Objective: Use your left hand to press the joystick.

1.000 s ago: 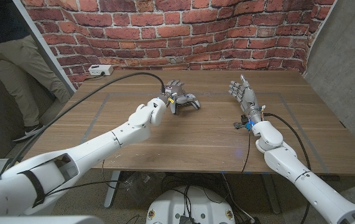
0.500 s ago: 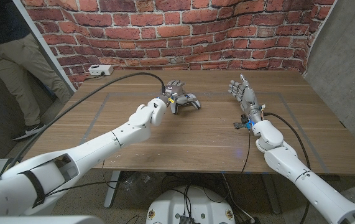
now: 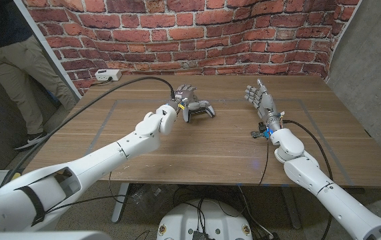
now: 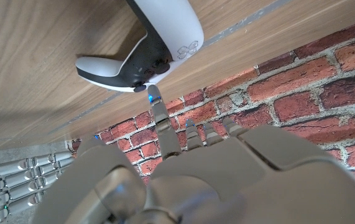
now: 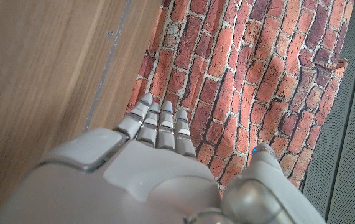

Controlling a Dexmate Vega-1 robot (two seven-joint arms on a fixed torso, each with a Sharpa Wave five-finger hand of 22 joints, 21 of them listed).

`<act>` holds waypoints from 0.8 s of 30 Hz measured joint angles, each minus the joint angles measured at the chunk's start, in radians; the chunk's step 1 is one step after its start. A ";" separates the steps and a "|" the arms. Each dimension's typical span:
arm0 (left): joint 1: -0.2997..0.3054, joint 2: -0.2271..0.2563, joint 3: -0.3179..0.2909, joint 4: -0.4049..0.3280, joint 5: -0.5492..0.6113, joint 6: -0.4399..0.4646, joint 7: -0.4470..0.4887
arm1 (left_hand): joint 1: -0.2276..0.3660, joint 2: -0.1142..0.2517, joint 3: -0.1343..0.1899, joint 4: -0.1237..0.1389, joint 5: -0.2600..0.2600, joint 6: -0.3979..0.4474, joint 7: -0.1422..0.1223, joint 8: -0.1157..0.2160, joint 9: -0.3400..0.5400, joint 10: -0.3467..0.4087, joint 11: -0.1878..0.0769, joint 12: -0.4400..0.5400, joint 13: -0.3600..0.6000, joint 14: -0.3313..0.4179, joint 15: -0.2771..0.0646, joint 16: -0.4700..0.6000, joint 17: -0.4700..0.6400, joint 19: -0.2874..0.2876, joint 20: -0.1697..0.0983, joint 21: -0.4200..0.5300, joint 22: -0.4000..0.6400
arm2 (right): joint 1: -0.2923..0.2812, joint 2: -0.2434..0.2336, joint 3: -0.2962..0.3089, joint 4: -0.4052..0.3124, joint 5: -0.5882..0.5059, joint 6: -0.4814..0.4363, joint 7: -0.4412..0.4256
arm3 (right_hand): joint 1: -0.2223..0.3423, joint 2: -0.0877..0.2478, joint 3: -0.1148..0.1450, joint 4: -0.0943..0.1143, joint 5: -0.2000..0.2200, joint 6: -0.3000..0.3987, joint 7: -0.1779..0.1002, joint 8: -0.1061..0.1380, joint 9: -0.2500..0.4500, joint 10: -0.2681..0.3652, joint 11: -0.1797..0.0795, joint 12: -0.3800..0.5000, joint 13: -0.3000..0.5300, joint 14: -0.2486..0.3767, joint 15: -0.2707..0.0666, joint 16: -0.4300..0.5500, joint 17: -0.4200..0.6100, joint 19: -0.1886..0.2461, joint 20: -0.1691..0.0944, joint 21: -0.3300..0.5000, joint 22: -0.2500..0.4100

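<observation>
Plainly, the main risk is a miss: the left hand [image 3: 185, 99] hangs just over the white-and-black plastic game controller [image 4: 146, 53] lying on the wooden table [image 3: 210, 147], and in the left wrist view one extended fingertip [image 4: 154, 94] reaches to the controller's near edge, close to a small black joystick [image 4: 141, 81] but not clearly on it. Whether it already touches I cannot tell. If the finger comes down off-centre, it may land on the shell or a neighbouring button, or skid off the stick's rounded cap. A push with any sideways lean could also slide the light controller across the smooth table, since nothing braces it.

The left hand holds nothing; one finger is stretched forward, the others partly curled behind it. The right hand [image 3: 260, 100] stands well apart from the controller, fingers upright and spread, holding nothing.

The controller lies face up directly beneath and just beyond the left hand's fingers. Its long axis runs crosswise to the pointing finger, and its two grip handles seem to splay away from the hand.
</observation>
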 measured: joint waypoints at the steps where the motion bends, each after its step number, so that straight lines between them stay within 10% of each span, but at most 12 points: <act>1: 0.000 0.000 0.000 0.000 0.000 0.000 0.001 | 0.001 0.001 0.000 0.000 0.002 0.000 0.000 -0.001 0.000 0.000 0.000 0.001 0.000 0.004 -0.003 0.000 0.000 0.000 0.000 0.000 0.000 | 0.000 0.000 0.000 0.000 0.000 0.000 0.000 | 0.000 0.000 0.000 0.000 0.000 0.000 0.000 0.000 0.000 0.000 0.000 0.000 0.000 0.000 0.000 0.000 0.000 0.000 0.000 0.000 0.000; 24: 0.047 0.036 -0.063 -0.062 -0.047 -0.013 0.049 | 0.004 0.008 -0.016 -0.001 0.023 -0.098 0.022 -0.041 0.003 0.110 -0.010 0.022 -0.001 0.081 -0.003 0.016 0.000 0.000 0.011 0.000 0.000 | 0.002 0.010 -0.011 -0.008 -0.020 0.000 -0.018 | 0.000 0.000 0.000 0.000 0.000 0.000 0.000 0.000 0.000 0.000 0.000 0.000 0.000 -0.003 -0.003 0.000 0.000 0.000 0.000 0.000 0.000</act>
